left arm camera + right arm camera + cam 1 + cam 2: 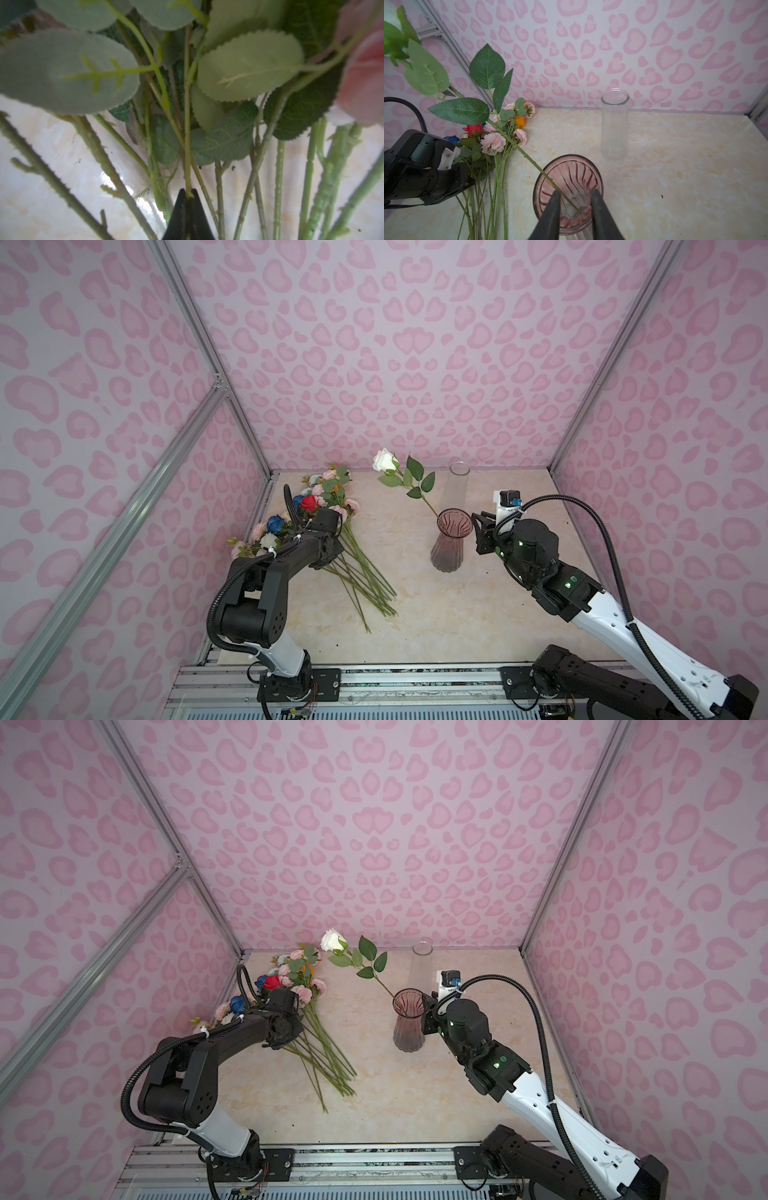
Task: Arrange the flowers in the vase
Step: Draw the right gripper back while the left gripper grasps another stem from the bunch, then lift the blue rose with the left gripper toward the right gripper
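Bimanual cell with a marbled table enclosed by pink-patterned walls. A bundle of flowers lies flat on the left part of the table. Its heads, in pink, red, dark blue, white and orange, point toward the back-left corner, and its bare green stems fan out toward the front centre. The left end effector sits on this bundle just below the leaves. Its wrist view shows the jaws closed tight on one thin green stem, with the neighbouring stems lying loose on either side. In both top views the arm's own wrist hides these jaws. One white rose is already in place: its stem leans left and rearward out of the ribbed pink vase, which stands upright right of centre. The right wrist view shows the foot of the stem resting low inside the vase. The right end effector sits just beside the vase's rim on its right side, with its jaws partly apart and gripping nothing. In its wrist view the rose stem runs through the gap between the jaws. A clear glass cylinder stands upright behind the pink vase, near the back wall and apart from it.
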